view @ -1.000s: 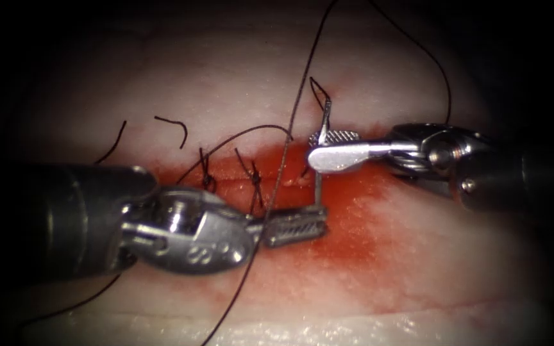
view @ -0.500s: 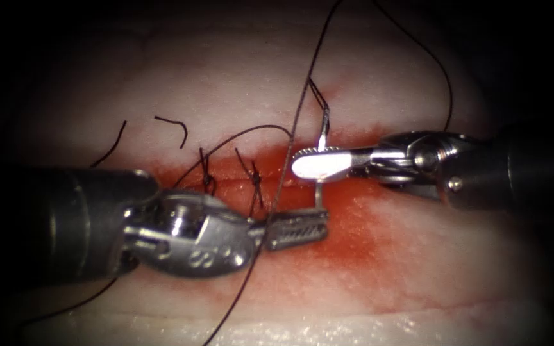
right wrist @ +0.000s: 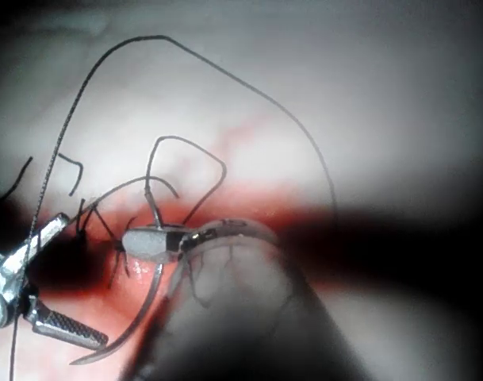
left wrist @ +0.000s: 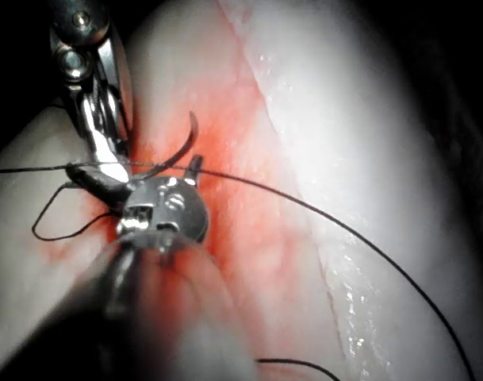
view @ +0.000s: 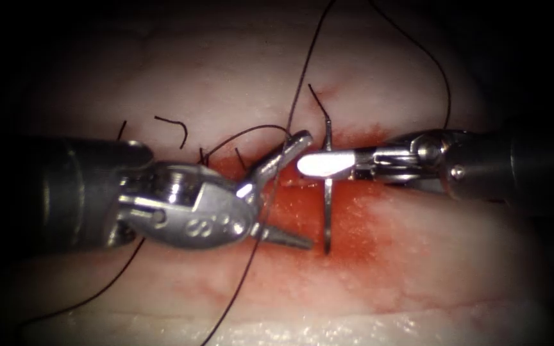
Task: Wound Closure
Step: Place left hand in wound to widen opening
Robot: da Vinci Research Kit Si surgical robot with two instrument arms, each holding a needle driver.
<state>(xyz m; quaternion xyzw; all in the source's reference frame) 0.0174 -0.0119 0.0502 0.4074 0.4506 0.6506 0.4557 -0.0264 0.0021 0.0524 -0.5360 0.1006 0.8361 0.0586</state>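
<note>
Your right tool (view: 318,164) comes in level from right, jaws clamped on needle (view: 327,192) near its swaged end — about upper third of curve. Needle hangs across cut (view: 290,182), tip (view: 326,250) down toward red fluid (view: 354,218); looks free of tissue (view: 238,77), though tip contact is hard to judge.

Your left tool (view: 283,192) reaches in from left, wrist angled up, jaws spread wide — holding nothing, just left of needle.

Thread (view: 302,77) crosses between left jaws, trails off both ways.
</note>
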